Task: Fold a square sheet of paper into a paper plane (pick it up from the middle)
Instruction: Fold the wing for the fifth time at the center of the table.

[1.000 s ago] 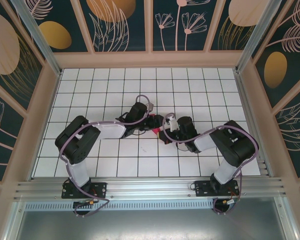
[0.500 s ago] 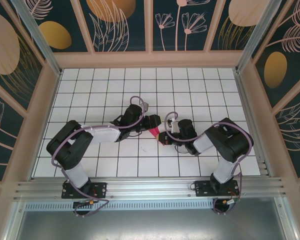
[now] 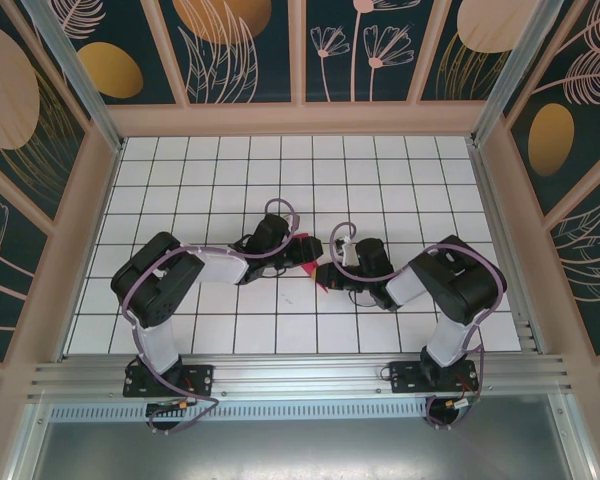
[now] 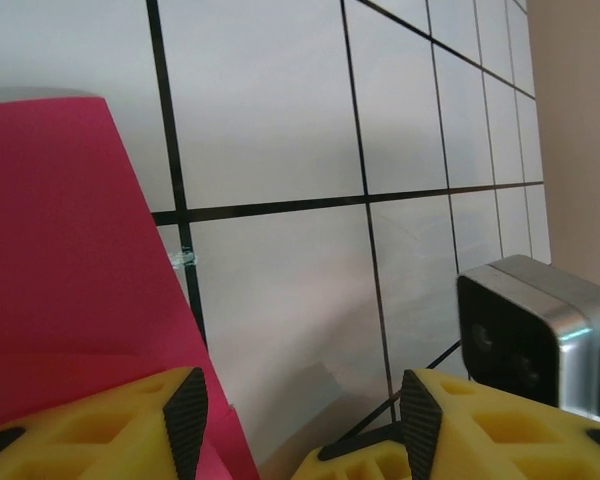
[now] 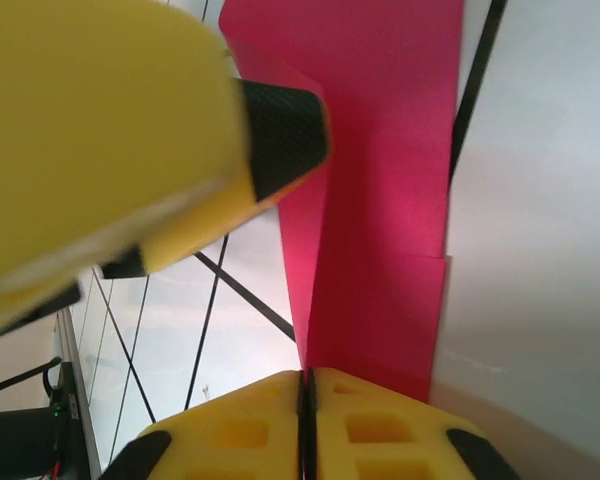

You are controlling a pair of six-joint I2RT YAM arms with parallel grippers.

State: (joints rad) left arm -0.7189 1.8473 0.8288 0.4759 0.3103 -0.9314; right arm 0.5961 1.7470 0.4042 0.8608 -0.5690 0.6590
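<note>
One white gridded table [image 3: 210, 190] | floral panel walls [image 3: 240, 50] (dark teal)

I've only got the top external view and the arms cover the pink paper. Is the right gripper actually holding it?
Observer: Yes. In the right wrist view the right gripper is shut, a crease of the pink paper running into the seam between its jaws.
Operator: And the left one?
Observer: The left gripper stands open; the paper lies beside one finger, mostly bare table between.
Operator: Is the paper flat?
Observer: No, it carries a lengthwise crease.
</note>
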